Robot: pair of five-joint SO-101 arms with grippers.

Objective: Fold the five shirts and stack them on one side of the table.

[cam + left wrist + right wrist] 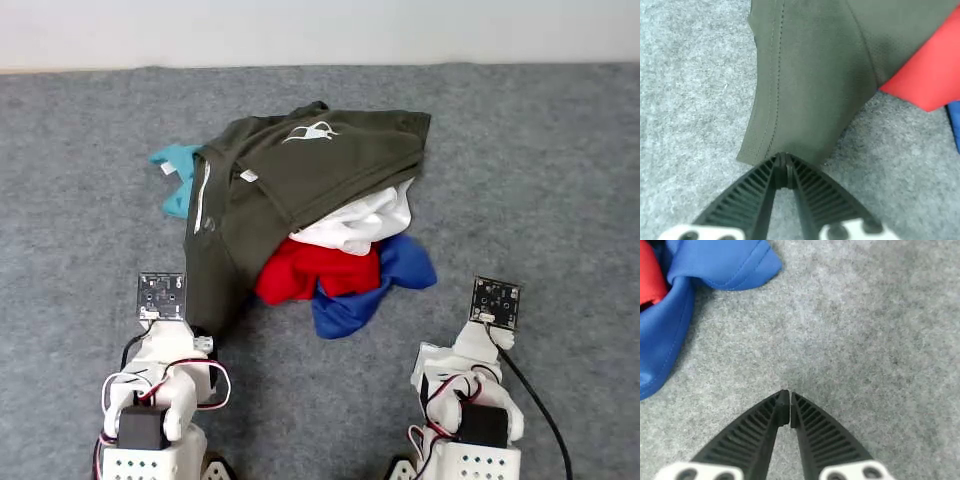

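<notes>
The olive shirt (300, 170), matt cloth with a stitched hem, lies with the red shirt (315, 270), blue shirt (350, 305), white shirt (365, 222) and teal shirt (178, 170), all smooth cloth, on the table's rough grey felt-like cover (540, 180). The left gripper (785, 162) and right gripper (786, 397) show ribbed matt black plastic.

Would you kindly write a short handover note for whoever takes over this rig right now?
The left gripper has its jaws shut and empty at the hem of the olive shirt. The right gripper, jaws shut and empty, sits over the table beside the blue shirt. The olive shirt drapes over the teal shirt, white shirt, red shirt and blue shirt in one heap.
Done: nothing folded or stacked.
Left: fold all five, stack them on one side.
</notes>
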